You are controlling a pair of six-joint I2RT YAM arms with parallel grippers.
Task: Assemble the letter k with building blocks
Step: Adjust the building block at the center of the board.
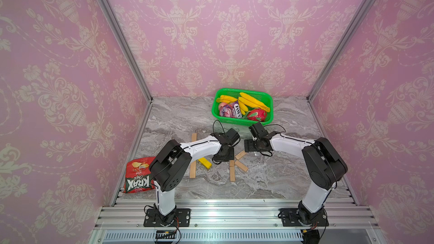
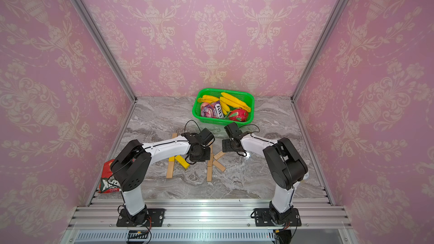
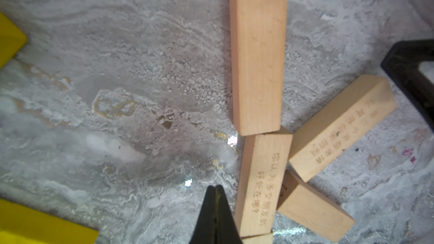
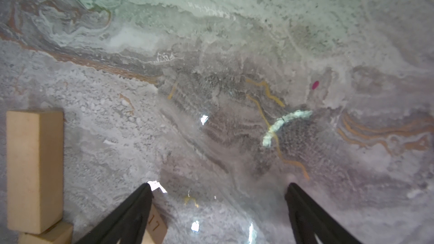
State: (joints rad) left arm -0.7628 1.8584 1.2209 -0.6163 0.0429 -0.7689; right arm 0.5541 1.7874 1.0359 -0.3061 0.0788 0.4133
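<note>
Several wooden blocks [image 3: 257, 55] lie beside the clenched, empty left tool [image 3: 215, 191]; right tool [image 4: 218, 185] spread, basket [image 1: 214, 111] apparently apart.

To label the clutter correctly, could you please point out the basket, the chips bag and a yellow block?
Basket [image 1: 231, 120]: in a top view, near wall.
Chips bag [image 1: 138, 179]: in a top view, middle of the front.
Yellow block [image 1: 205, 163]: in a top view, its exposed end.

On the marble table [image 2: 246, 179], a tan stem bar [image 2: 209, 173] lies in line with the wooden piece above it. Two slanted wooden bars [image 2: 219, 165] branch off to one side (roughly a K, its top hidden under the left arm [image 2: 164, 149]). A yellow bar [image 2: 182, 161] and a loose wooden bar [image 2: 169, 171] lie nearby. A green basket [image 2: 195, 111] of bananas [image 2: 234, 100] stands behind.
</note>
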